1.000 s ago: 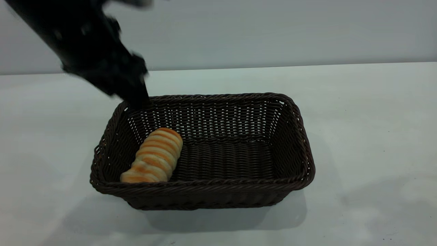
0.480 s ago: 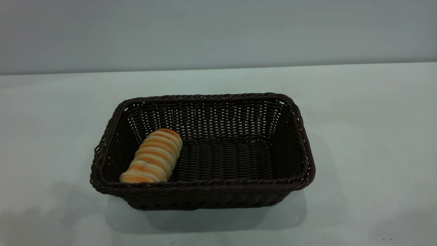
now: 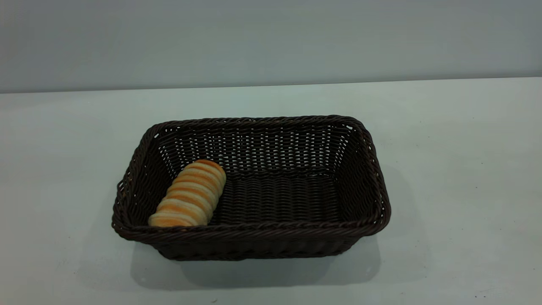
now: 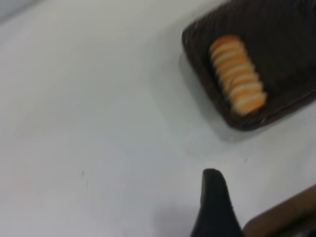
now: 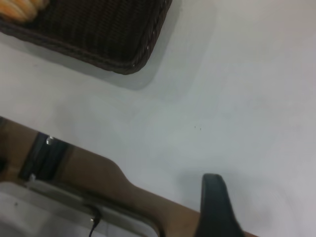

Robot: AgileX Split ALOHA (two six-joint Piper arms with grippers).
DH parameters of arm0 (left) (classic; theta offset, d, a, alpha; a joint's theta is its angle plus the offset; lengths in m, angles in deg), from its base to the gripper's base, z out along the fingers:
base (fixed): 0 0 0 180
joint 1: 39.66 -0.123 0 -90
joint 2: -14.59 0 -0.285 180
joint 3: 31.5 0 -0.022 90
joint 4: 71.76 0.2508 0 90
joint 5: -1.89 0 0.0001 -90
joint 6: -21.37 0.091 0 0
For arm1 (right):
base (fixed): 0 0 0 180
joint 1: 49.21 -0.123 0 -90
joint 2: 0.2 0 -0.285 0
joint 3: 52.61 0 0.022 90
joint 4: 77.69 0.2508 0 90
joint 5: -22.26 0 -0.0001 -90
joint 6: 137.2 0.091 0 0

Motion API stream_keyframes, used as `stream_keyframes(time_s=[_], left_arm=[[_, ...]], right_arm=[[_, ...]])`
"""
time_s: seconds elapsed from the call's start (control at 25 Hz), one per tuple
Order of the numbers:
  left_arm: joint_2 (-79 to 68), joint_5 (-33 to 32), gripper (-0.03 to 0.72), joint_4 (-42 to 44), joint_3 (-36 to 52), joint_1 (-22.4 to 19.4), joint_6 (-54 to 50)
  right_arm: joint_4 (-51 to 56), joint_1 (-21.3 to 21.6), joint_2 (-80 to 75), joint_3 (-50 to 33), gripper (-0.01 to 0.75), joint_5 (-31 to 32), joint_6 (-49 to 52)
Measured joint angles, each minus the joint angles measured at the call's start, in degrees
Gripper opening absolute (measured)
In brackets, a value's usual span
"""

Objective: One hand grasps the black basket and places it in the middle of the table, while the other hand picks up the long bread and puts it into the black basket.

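The black basket (image 3: 360, 169) stands on the table (image 3: 465, 169) near its middle. The long bread (image 3: 190, 195) lies inside it, against the left wall, end toward the front rim. Neither arm shows in the exterior view. In the left wrist view my left gripper (image 4: 215, 207) hangs over bare table, well away from the basket (image 4: 286, 39) and the bread (image 4: 238, 74). In the right wrist view my right gripper (image 5: 215, 207) is over bare table near the table's edge, apart from a corner of the basket (image 5: 98, 29). A sliver of the bread (image 5: 19, 7) shows there.
The table's brown edge (image 5: 98, 177) runs close to the right gripper, with a dark cable and pale frame beyond it. A brown edge (image 4: 286, 217) also shows beside the left gripper. A grey wall (image 3: 271, 38) stands behind the table.
The left arm, which was above the basket's back left corner a second ago, has left the exterior view. The basket and the bread have not moved.
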Motion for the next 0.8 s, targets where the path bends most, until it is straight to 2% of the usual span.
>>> stream_keyframes(time_s=[0.2,0.56,0.8], left_arm=[[11.55,-0.04,0.547,-2.53,4.37,0.00,0.02],[29.75,-0.04,0.510,-2.89,23.18,0.00,0.02],[39.45,-0.04,0.486,-3.63,30.76,0.00,-0.03]], right_arm=[[0.00,0.00,8.84,-3.01,0.523,0.00,-0.05],[0.00,0.00,24.01,-9.31,0.523,0.00,-2.58],[-0.07,0.00,29.41,-14.72,0.523,-0.10,-5.84]])
